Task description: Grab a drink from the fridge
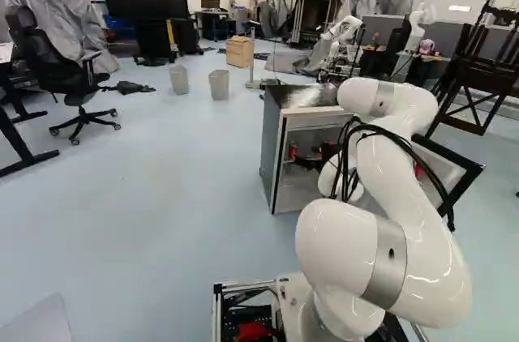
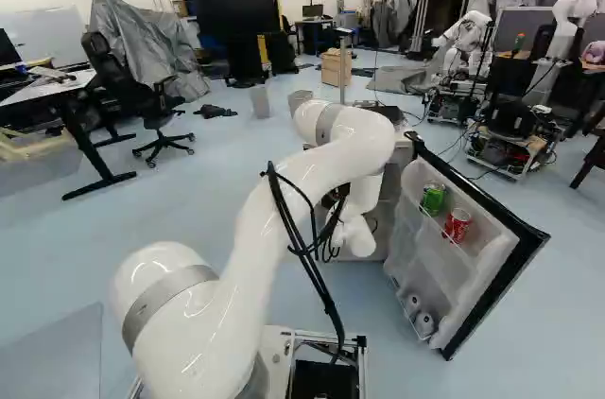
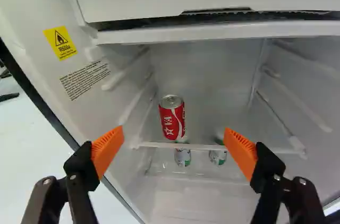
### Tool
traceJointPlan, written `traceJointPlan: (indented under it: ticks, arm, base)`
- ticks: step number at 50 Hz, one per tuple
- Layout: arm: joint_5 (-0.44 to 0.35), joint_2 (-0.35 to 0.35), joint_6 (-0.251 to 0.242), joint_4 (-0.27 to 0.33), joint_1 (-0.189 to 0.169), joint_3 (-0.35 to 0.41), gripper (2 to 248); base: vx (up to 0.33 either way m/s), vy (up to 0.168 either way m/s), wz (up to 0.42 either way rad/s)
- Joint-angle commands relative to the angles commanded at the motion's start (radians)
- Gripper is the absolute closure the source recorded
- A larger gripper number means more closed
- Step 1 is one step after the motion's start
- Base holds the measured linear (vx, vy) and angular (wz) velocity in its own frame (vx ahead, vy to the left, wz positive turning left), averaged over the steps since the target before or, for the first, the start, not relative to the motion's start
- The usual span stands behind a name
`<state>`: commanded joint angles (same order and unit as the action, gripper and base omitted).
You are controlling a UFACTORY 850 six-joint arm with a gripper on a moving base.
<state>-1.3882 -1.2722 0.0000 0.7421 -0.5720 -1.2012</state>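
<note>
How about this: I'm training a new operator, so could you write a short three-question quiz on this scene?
1. Which drink stands on the upper shelf inside the fridge?
a) a green bottle
b) a red can
c) a milk carton

2. True or false: the hand stands open, holding nothing.

3. Fill in the blank: in the right base view, the open door carries a green can and a ____ can.

Key: 1 b; 2 true; 3 red.
</note>
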Motion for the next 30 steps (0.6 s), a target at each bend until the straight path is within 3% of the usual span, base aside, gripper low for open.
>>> traceJointPlan:
  ticks: [30]
  arm:
    - [0.065, -0.069, 0.0, -0.017, 0.041, -0.142, 3]
  base:
    - [0.0, 0.0, 0.0]
